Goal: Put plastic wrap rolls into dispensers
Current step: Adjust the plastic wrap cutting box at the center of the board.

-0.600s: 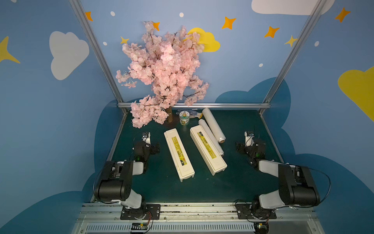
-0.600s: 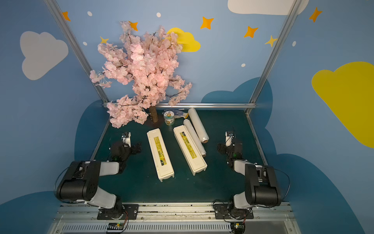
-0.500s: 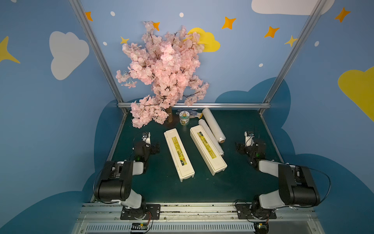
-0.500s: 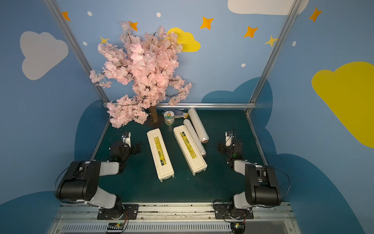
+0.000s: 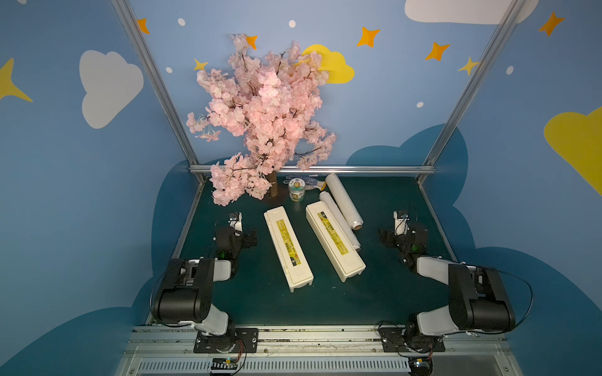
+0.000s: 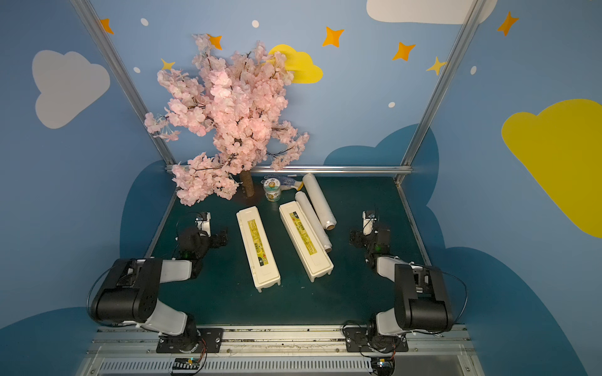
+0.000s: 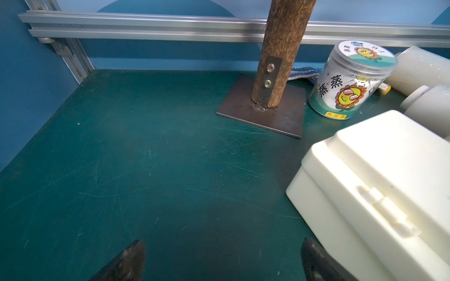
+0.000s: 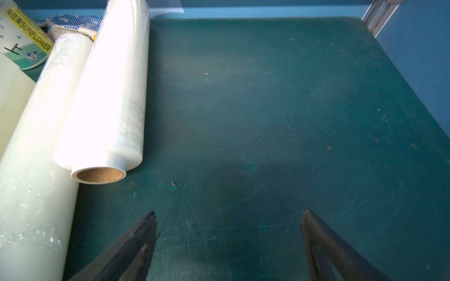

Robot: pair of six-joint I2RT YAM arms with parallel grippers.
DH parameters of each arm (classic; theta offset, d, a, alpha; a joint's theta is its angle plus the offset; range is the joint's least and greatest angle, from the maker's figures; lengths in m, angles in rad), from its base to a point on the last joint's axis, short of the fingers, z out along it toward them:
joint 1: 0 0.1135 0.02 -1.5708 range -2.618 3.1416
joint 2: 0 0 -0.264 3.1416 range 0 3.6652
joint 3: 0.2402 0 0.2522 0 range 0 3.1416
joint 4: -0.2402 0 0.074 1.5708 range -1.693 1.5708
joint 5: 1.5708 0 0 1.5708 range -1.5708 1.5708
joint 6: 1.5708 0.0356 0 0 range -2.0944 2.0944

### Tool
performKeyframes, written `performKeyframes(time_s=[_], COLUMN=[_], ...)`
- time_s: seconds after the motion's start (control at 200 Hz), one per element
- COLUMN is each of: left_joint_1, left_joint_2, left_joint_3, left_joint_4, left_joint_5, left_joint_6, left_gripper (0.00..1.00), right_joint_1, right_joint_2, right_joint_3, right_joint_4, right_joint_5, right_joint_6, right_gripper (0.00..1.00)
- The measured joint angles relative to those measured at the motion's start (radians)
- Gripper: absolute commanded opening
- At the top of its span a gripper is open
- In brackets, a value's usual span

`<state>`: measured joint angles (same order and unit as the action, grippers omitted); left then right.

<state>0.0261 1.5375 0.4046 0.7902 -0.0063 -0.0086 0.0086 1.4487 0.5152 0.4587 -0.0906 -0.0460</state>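
Plastic wrap rolls [image 5: 343, 203], two, whitish film on brown cardboard cores: both lie flat on the green table [image 5: 374, 293], outside the boxes. The thicker roll [image 6: 320, 201] lies toward the back right, with its open core end facing the right arm. The slimmer roll [image 6: 313, 224] lies beside it and touches the long side of the right dispenser [image 5: 334, 242].

Dispensers [image 6: 259, 249], two, cream-white, with a yellow label strip on each lid: both lids are down. The left dispenser [image 5: 288, 249] lies near its mate but apart from it, and both are angled the same way.

Left gripper [image 7: 222, 251]: fingers spread wide with nothing between them, low over bare table just beside the far end of the left dispenser.

Right gripper [image 8: 229, 214]: fingers spread wide and empty, over bare table near the thicker roll's core end.

Also on the table: a round sunflower-print jar [image 5: 296, 192] and a pink blossom tree [image 5: 264, 114] on a metal foot plate [image 7: 261, 114].
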Motion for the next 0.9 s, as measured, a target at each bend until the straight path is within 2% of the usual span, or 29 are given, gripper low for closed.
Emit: performKeyframes(time_s=[0.095,0.225,0.285,0.421,0.546,0.681,0.776,0.901], left_joint_1=[0.0,-0.001,-0.001,-0.001,0.001,0.017,0.043,0.074], left_joint_2=[-0.034,-0.145,-0.203,-0.308,-0.329,-0.321,-0.317,-0.301], left_joint_3=[0.052,0.201,0.249,0.291,0.346,0.436,0.468,0.477], left_joint_4=[-0.125,-0.352,-0.407,-0.514,-0.67,-0.806,-0.834,-0.846], left_joint_5=[0.019,0.035,0.044,0.068,0.076,0.069,0.078,0.102], left_joint_6=[0.003,-0.023,-0.043,-0.095,-0.138,-0.183,-0.22,-0.253], left_gripper=[1.0,1.0,1.0,1.0,1.0,1.0,1.0,1.0], right_joint_1=[0.002,0.035,0.108,0.348,0.555,0.732,0.819,0.874], right_joint_2=[-0.05,-0.141,-0.157,-0.11,0.012,0.192,0.351,0.595], right_joint_3=[0.104,0.251,0.319,0.488,0.67,0.886,1.056,1.332], right_joint_4=[-0.156,-0.299,-0.359,-0.518,-0.685,-0.834,-0.916,-1.049], right_joint_5=[-0.007,-0.042,-0.032,0.0,0.05,0.098,0.103,0.092], right_joint_6=[0.018,0.07,0.085,0.131,0.204,0.284,0.317,0.342], right_gripper=[0.91,0.91,0.91,0.91,0.91,0.91,0.91,0.91])
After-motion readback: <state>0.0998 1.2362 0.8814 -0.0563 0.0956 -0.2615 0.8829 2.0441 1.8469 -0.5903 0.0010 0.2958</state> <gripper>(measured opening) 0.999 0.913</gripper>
